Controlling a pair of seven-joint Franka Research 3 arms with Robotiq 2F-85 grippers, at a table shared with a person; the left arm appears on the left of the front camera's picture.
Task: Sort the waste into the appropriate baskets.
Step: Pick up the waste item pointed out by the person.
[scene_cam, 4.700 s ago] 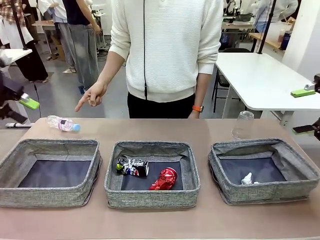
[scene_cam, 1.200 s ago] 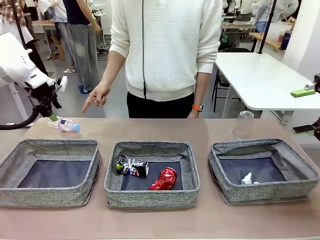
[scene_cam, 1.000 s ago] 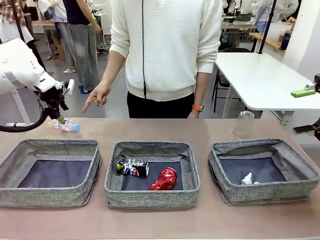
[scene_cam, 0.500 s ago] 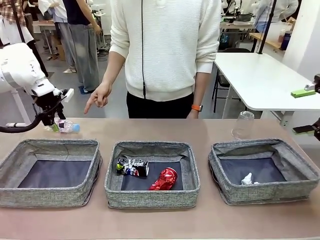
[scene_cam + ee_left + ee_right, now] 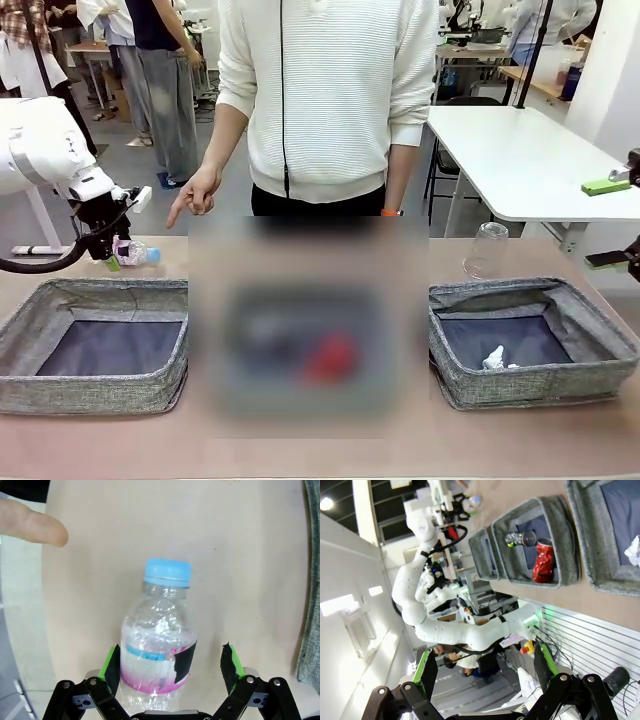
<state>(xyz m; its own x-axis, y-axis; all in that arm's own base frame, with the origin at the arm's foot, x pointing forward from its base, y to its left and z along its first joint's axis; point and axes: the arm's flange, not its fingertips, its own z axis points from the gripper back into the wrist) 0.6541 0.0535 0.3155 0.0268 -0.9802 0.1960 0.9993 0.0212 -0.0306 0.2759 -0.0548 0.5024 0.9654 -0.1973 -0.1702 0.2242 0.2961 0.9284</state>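
Observation:
The clear plastic bottle [image 5: 157, 645] with its blue cap [image 5: 167, 572] lies on the table behind the left basket [image 5: 100, 385]. My left gripper [image 5: 170, 662] is open and low over it, a green pad on each side of the bottle's labelled body [image 5: 135, 253]. The right pad stands apart from the bottle. The red can [image 5: 545, 560] and the dark printed can [image 5: 520, 537] lie in the middle basket [image 5: 565, 535]. A white paper wad [image 5: 493, 357] rests in the right basket [image 5: 530, 300]. My right gripper [image 5: 486, 670] hangs open and holds nothing at the far right [image 5: 610, 222].
A clear plastic cup [image 5: 487, 250] stands upside down behind the right basket. The person stands at the far side, one hand [image 5: 190, 195] pointing down towards the bottle, its fingertip [image 5: 35, 527] near the cap. A white table [image 5: 520, 160] stands at back right.
My left arm has swung in from the left and come down, so its open fingers now straddle the bottle. The bottle and the right arm have stayed put.

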